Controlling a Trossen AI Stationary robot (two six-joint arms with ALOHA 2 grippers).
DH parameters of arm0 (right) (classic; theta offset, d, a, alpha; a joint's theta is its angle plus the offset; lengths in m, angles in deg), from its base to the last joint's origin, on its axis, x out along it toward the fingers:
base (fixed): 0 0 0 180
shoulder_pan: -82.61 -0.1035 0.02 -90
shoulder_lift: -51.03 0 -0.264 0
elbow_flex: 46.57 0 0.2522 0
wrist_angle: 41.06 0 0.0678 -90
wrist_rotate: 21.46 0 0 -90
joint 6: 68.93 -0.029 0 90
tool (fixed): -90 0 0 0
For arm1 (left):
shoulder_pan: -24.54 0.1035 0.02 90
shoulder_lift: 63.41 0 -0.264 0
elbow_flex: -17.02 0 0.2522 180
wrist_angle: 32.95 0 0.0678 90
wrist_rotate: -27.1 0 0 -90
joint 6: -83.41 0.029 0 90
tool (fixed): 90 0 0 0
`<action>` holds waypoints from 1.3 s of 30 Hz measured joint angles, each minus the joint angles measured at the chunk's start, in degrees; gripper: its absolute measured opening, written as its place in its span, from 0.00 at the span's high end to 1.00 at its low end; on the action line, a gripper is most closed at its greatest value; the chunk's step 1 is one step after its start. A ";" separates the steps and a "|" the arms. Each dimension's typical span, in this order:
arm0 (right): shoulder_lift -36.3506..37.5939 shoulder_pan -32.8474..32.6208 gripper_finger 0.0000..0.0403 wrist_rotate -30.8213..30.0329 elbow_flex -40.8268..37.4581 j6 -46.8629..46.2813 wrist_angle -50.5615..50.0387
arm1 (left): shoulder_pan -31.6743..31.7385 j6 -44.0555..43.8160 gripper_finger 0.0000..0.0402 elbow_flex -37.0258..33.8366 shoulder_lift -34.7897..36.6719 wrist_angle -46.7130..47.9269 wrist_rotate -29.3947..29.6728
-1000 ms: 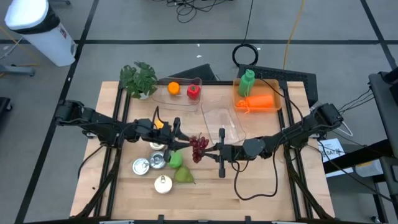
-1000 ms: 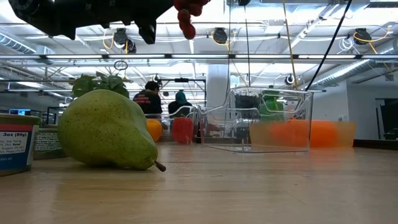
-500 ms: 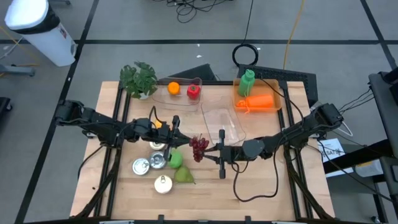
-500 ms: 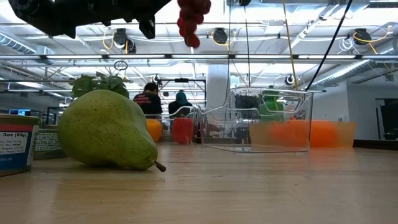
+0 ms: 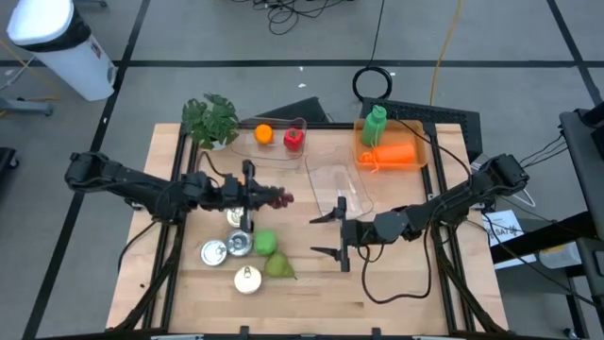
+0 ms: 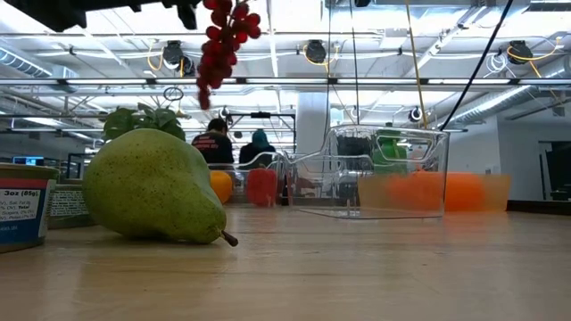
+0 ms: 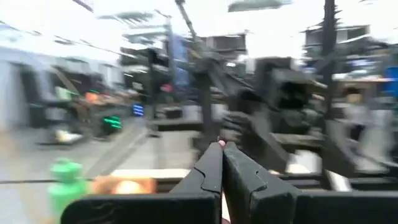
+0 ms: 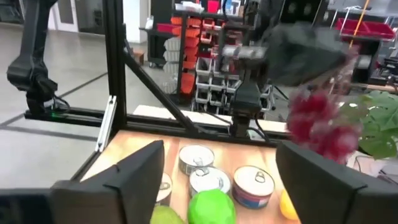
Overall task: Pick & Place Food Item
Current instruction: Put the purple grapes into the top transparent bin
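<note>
Now left tool (image 5: pixel 253 195) is gripping grape bunch (image 5: pixel 276 197) by stem, hanging it above counter (image 5: pixel 396 293), just past pear (image 6: pixel 153 187). Right tool (image 5: pixel 327 232) is gaping, empty. Grapes prob. soft, floppy, bruisable: stem's best hold.

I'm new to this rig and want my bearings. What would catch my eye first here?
The bunch of red grapes hangs in the air from the shut left gripper, above the table's middle. Facing it, the right gripper stands wide open and empty. At the front, beside the tins, lies a big green pear.
</note>
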 joint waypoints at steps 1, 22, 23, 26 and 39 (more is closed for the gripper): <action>-0.06 0.00 0.26 0.00 0.00 0.00 -0.04 | 0.18 1.27 1.00 0.00 1.09 0.51 2.20; 3.23 -0.26 0.24 -4.61 0.00 0.64 -6.42 | 28.14 -3.87 1.00 0.07 5.40 11.86 4.72; 3.28 -0.26 0.24 -4.61 0.00 0.60 -6.61 | 29.37 -3.92 1.00 0.07 5.40 12.48 4.66; 3.27 -0.26 0.24 -4.61 0.00 0.60 -7.53 | 32.58 -3.98 1.00 0.07 5.37 15.32 5.43; 3.26 -0.26 0.24 -4.59 0.00 0.00 -8.36 | 38.74 -5.75 1.00 0.07 5.37 25.95 12.50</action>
